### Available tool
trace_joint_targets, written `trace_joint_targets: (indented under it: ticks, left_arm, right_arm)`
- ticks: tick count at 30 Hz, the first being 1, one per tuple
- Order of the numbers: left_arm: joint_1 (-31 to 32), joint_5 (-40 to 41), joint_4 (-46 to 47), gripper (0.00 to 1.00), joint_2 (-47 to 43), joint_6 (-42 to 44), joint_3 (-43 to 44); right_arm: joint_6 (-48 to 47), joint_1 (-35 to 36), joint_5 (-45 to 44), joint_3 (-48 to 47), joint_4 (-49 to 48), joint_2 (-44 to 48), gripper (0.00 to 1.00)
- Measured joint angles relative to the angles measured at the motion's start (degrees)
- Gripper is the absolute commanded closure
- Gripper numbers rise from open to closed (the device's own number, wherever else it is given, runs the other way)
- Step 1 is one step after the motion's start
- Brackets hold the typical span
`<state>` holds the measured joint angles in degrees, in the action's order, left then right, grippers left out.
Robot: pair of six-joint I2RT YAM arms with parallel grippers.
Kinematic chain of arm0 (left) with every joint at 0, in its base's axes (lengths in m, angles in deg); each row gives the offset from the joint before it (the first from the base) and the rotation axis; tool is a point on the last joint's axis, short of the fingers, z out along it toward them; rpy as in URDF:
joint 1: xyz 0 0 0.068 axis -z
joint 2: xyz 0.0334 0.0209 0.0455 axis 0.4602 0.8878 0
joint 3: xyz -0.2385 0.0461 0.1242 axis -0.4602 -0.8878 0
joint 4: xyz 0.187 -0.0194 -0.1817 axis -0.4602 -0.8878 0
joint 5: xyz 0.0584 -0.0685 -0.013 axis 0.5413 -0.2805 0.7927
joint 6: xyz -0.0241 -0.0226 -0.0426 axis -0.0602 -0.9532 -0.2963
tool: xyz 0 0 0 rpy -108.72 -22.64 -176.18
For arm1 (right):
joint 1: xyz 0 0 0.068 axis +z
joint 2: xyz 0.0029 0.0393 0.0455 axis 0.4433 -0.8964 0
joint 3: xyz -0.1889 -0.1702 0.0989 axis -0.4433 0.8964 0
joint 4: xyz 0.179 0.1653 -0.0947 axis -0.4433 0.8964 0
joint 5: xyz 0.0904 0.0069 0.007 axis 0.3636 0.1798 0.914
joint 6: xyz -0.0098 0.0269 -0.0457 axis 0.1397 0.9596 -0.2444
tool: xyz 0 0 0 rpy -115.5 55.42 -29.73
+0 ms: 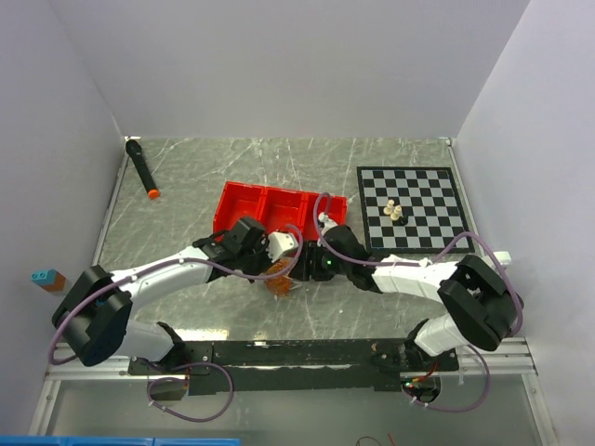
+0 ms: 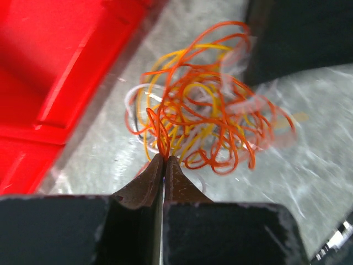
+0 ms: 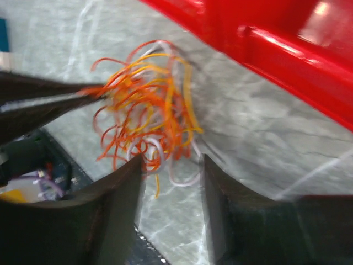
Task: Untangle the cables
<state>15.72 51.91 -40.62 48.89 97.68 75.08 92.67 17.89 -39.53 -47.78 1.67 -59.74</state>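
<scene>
The cables (image 2: 204,105) are a small tangled bundle of thin orange, yellow and white strands on the marble table, just in front of the red tray (image 2: 60,72). In the top view the bundle (image 1: 282,276) lies between the two wrists. My left gripper (image 2: 164,157) is shut on a few orange strands at the near edge of the bundle. My right gripper (image 3: 172,165) is open, its jaws on either side of the lower edge of the cables (image 3: 149,116), with a white loop between them. The left fingers (image 3: 49,99) show in the right wrist view, pinching the bundle's left side.
The red tray (image 1: 270,209) with compartments stands behind the bundle. A chessboard (image 1: 412,206) with a few pale pieces (image 1: 393,211) lies at the right. A black microphone with an orange tip (image 1: 141,168) lies at the far left. A small blue-and-brown block (image 1: 46,278) sits off the left edge.
</scene>
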Motion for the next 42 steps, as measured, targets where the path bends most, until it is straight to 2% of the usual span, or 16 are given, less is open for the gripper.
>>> trace_joint_targets:
  ticks: [2,4,12,20,26,33,38,40,42]
  left_arm:
    - [0.00,1.66,1.11,0.99,0.68,-0.90,0.00]
    - [0.00,2.89,1.77,0.99,1.18,-1.53,0.00]
    - [0.00,6.71,3.13,0.99,5.01,-3.28,0.00]
    - [0.00,7.37,3.13,0.99,5.07,-4.28,0.00]
    - [0.00,7.37,3.08,0.99,5.05,-5.35,0.00]
    - [0.00,7.37,3.02,0.99,5.03,-5.57,0.07]
    - [0.00,7.34,2.93,0.99,5.03,-5.70,0.09]
    - [0.00,7.34,2.89,0.99,5.01,-5.70,0.09]
    - [0.00,7.32,2.82,0.99,4.96,-5.70,0.09]
  right_arm:
    - [-0.07,0.02,1.07,0.74,-1.27,0.59,0.27]
    - [-0.15,0.02,1.46,2.01,-1.92,1.66,0.26]
    - [0.33,0.02,1.44,8.46,-3.41,4.92,0.30]
    - [1.14,0.02,1.49,8.07,-3.96,4.37,0.31]
    - [2.01,0.02,3.19,5.97,-5.99,2.75,0.41]
    - [2.89,0.02,4.57,5.86,-7.91,0.74,0.57]
    - [3.21,0.07,4.85,5.84,-8.66,-0.96,0.63]
    - [3.26,0.07,4.98,5.77,-8.79,-1.81,0.68]
    - [3.45,0.07,5.11,5.75,-9.09,-2.56,0.81]
